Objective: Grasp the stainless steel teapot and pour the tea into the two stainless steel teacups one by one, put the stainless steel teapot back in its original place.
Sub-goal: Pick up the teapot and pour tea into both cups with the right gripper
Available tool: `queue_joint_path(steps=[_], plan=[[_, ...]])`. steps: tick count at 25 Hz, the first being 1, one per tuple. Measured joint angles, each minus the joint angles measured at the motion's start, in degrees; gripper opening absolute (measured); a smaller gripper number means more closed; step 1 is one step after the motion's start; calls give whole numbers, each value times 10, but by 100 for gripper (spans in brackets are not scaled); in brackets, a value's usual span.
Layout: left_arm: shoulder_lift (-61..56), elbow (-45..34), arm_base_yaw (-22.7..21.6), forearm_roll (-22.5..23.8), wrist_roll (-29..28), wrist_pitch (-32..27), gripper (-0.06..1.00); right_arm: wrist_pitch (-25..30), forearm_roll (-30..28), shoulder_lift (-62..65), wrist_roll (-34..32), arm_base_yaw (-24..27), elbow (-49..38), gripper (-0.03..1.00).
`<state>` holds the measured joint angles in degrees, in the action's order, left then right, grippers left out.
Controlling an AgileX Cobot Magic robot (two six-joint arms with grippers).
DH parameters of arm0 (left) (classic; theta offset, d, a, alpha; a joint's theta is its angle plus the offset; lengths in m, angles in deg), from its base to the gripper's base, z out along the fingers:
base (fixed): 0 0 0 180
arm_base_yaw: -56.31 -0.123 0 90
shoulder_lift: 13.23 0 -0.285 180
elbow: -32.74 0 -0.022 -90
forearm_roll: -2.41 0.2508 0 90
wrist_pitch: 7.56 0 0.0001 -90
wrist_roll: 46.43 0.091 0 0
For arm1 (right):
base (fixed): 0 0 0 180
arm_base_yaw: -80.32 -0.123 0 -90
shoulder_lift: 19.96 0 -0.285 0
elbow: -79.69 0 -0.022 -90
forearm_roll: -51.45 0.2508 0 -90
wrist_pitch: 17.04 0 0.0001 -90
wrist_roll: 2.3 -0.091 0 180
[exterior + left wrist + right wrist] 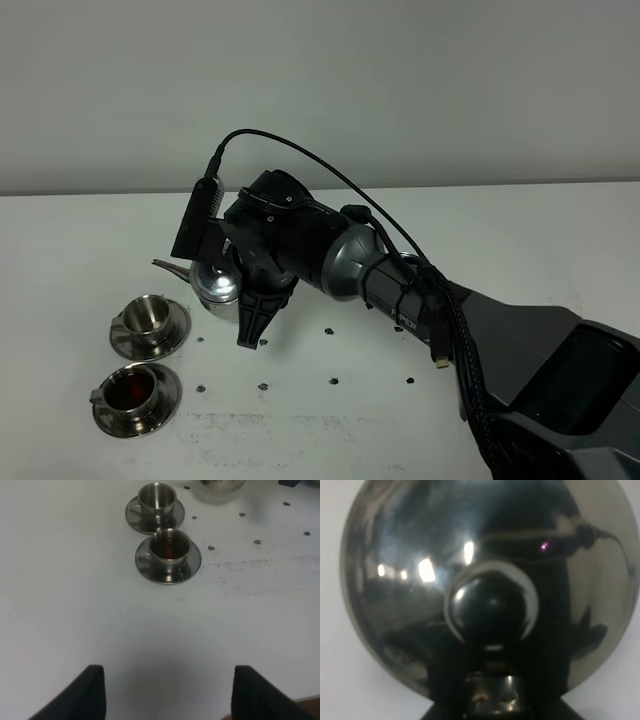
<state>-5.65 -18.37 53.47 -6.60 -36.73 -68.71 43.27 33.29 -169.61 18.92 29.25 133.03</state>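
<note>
The black-and-grey right arm [520, 350] fills the near corner, its right gripper [250, 325] clamped tight on the mirror-bright stainless steel teapot [215, 283], whose spout points toward the empty far steel teacup [150, 316]. The near steel teacup [132, 392] holds dark reddish-brown tea [169, 546]. The left gripper [170, 695] gapes wide, holding nothing, over the white table [90, 230].

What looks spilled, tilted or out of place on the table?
Nothing stands out. Both teacups sit upright on their saucers: the near teacup holds tea, the far teacup looks empty. No tea shows on the table; only faint grey scuffs. The teapot is held by the right gripper.
</note>
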Motion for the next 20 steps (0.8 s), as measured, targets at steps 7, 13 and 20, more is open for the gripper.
queue_joint_path(steps=[7,13,20], plan=[[0,0,0,0,0,0,54,-9,-15,-11,0,-10,0,17],[0,0,0,0,0,0,54,-14,-51,-12,0,-18,0,17],[0,0,0,0,0,0,54,-22,-76,-21,-1,-34,0,17]])
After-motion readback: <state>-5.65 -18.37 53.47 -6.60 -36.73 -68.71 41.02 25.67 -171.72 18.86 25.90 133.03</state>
